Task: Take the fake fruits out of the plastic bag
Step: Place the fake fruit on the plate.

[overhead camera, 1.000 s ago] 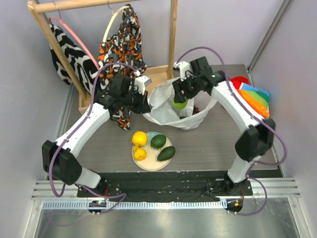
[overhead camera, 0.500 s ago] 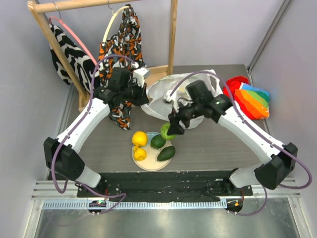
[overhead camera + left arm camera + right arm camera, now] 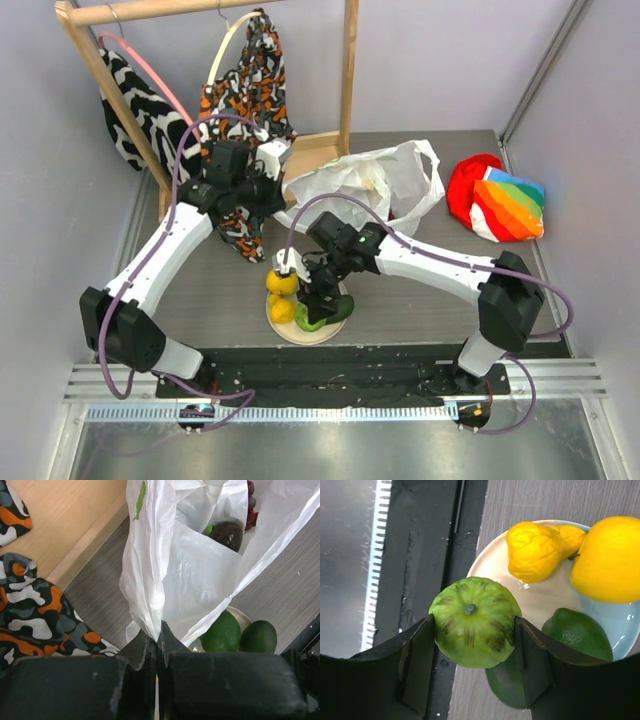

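Observation:
The white plastic bag [image 3: 372, 183] lies at the back of the table, mouth toward the plate. My left gripper [image 3: 281, 192] is shut on a gathered fold of its rim [image 3: 150, 580]. Inside the bag a dark fruit [image 3: 227, 534] and something dark red [image 3: 251, 510] show. My right gripper [image 3: 475, 625] is shut on a light green ribbed fruit [image 3: 474, 612] and hangs just over the near edge of the round plate [image 3: 540, 600]. On the plate [image 3: 300, 339] lie two yellow fruits [image 3: 282, 283] and two dark green ovals [image 3: 577, 632].
A wooden clothes rack [image 3: 348, 70] with patterned garments [image 3: 245, 100] stands at the back left, its base board beside the bag. A red and rainbow-striped cloth [image 3: 497, 200] lies at the back right. The black mounting strip [image 3: 425, 555] runs along the near table edge, just below the plate.
My right gripper has carried the light green fruit from the bag's mouth toward me, down to the plate's near edge. The left gripper kept its hold on the bag and shifted slightly left.

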Tool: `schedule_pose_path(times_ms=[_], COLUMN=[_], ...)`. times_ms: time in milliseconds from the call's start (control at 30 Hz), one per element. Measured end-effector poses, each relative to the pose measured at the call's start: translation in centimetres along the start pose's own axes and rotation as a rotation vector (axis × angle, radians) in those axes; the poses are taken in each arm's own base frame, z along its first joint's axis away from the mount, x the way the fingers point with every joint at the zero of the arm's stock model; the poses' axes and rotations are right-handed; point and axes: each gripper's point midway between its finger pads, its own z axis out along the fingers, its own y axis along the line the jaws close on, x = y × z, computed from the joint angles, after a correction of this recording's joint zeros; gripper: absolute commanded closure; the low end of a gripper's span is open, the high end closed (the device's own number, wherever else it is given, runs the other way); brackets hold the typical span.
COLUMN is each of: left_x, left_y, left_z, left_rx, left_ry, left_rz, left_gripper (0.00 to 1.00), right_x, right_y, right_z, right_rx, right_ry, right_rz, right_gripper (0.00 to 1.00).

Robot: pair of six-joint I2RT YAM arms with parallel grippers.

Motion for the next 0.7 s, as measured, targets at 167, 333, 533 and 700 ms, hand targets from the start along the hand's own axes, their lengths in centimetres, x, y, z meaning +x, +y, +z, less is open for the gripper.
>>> schedule_pose_path(times_ms=[167, 333, 533, 700], left_x=[0.1, 0.3, 0.7, 0.9], left_y=[0.3, 0.7, 1.2, 1.0], left_z=[-1.5, -2.3, -2.3, -2.4], left_rx=[-0.016, -0.032, -0.038, -0.029], left_ry=[-0.022, -0.032, -0.026, -0.025], left_rz=[0.010, 0.003, -0.009, -0.011], left_gripper=[1.00, 1.00, 1.00, 1.00], right_x=[0.7, 1.5, 1.9, 2.1], right_y=[-1.2, -1.9, -2.3, -3.1], right_z=[1.3, 2.4, 3.6, 3.8], right_rx=[0.012, 0.017, 0.024, 0.056], right_ry=[0.025, 0.052, 0.076, 0.089], right_rz=[-0.019, -0.035, -0.060, -0.075], right_gripper=[0.59, 0.58, 0.55, 0.44])
